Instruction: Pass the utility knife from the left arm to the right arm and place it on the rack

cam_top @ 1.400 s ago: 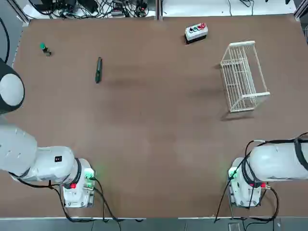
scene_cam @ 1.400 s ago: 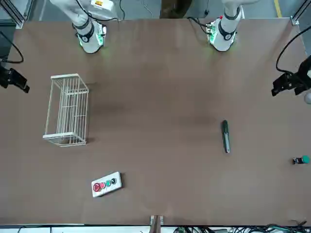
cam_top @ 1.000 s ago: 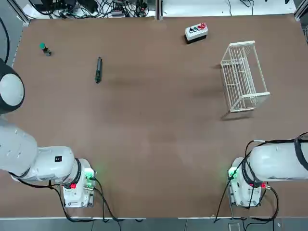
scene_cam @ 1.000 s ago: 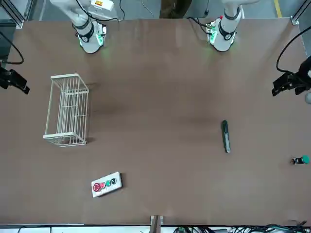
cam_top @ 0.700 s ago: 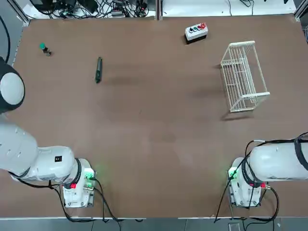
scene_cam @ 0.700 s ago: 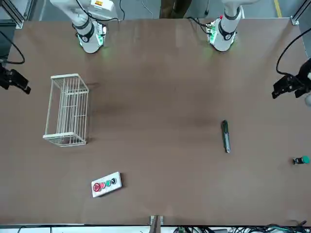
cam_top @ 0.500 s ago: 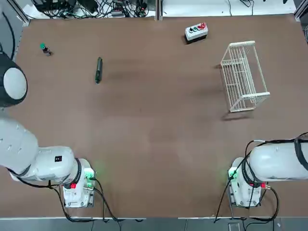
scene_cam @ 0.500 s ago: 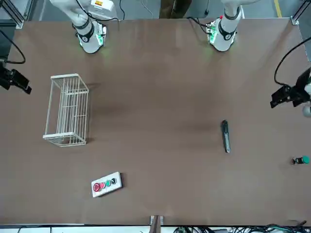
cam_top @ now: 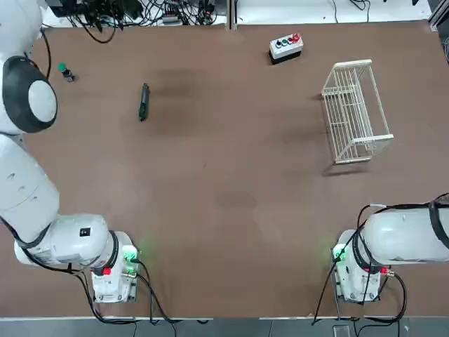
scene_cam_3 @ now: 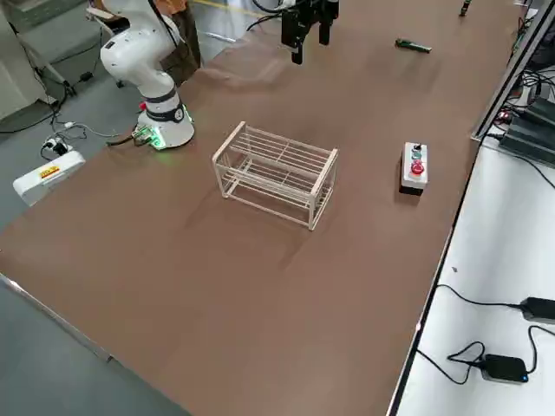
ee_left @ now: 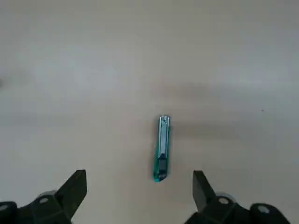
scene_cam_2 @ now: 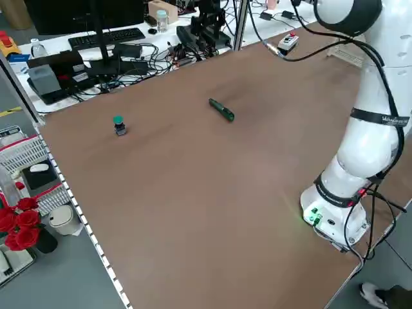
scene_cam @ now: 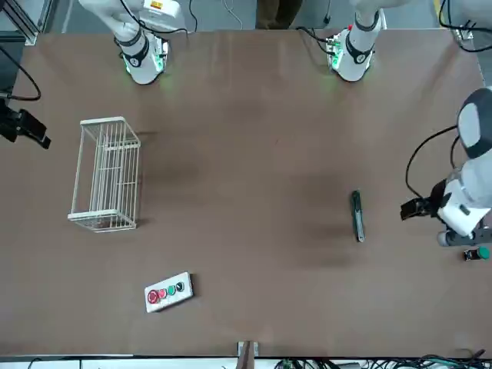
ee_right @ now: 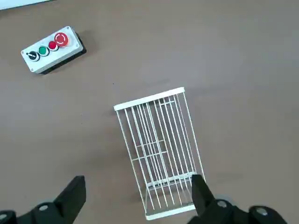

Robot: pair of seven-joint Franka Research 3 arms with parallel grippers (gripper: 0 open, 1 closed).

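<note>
Currently the utility knife (cam_top: 143,102) is lying flat on the worktop (cam_top: 224,196), toward the far left corner from the robot's side, well apart from both claws. The left arm (cam_top: 28,98) is reaching out along the left edge, and its left claw (ee_left: 138,196) is hovering above the knife with its fingers (ee_left: 74,186) spread wide and holding nothing; in the left wrist view the knife is lying between the two fingertips, lengthwise to them. Near the far left corner, a small green-topped object (cam_top: 64,71) is standing apart from the knife.

The rack (cam_top: 354,112) is sitting on the worktop toward the far right edge, empty, with its long side running away from the robot. A grey button box (cam_top: 286,46) is resting beside the far edge, near the rack but not touching it. The right arm (cam_top: 403,239) is staying back over its base at the near right corner, and its right claw (ee_right: 138,196) is hanging high above the rack with the fingers (ee_right: 72,193) wide apart and gripping nothing
</note>
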